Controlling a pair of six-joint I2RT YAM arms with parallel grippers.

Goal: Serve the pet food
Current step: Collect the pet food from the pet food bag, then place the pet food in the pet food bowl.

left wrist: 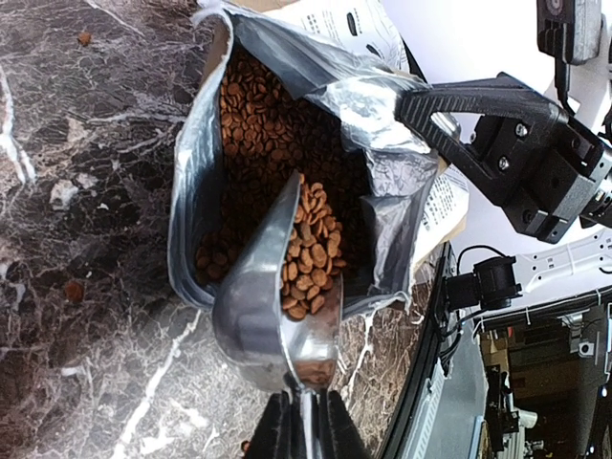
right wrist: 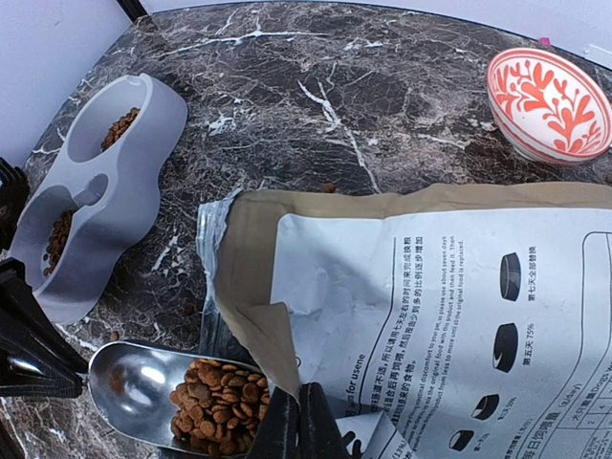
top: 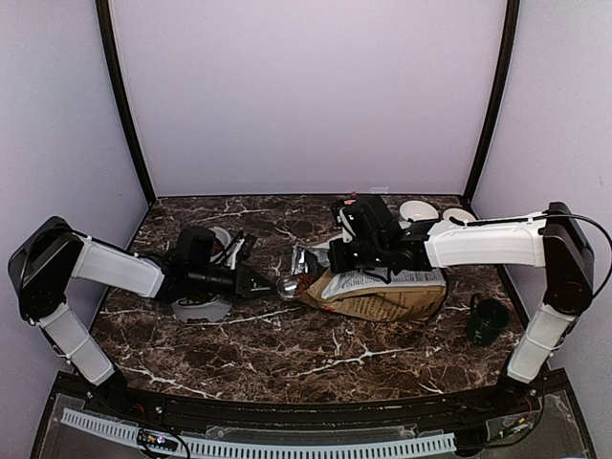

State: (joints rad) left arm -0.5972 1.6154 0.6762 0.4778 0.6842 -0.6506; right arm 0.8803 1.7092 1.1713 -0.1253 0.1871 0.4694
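Observation:
The pet food is reddish-brown kibble: a heap lies in the metal scoop [left wrist: 308, 258] and more fills the open dog-food bag [left wrist: 258, 124]. My left gripper [left wrist: 304, 426] is shut on the handle of the scoop [left wrist: 251, 316], whose bowl sits at the bag's mouth. My right gripper [right wrist: 298, 426] is shut on the edge of the bag's opening [right wrist: 430, 287] and holds it open. From above, the scoop [top: 289, 285] lies between the left gripper [top: 258, 282] and the bag [top: 382, 292]. The grey double bowl [right wrist: 105, 191] holds some kibble in both wells.
A red-and-white patterned bowl [right wrist: 550, 103] stands behind the bag, with one other pale bowl at the back right [top: 418, 210]. A black object [top: 488, 320] sits near the right arm's base. A few stray pellets [left wrist: 84, 38] lie on the marble table.

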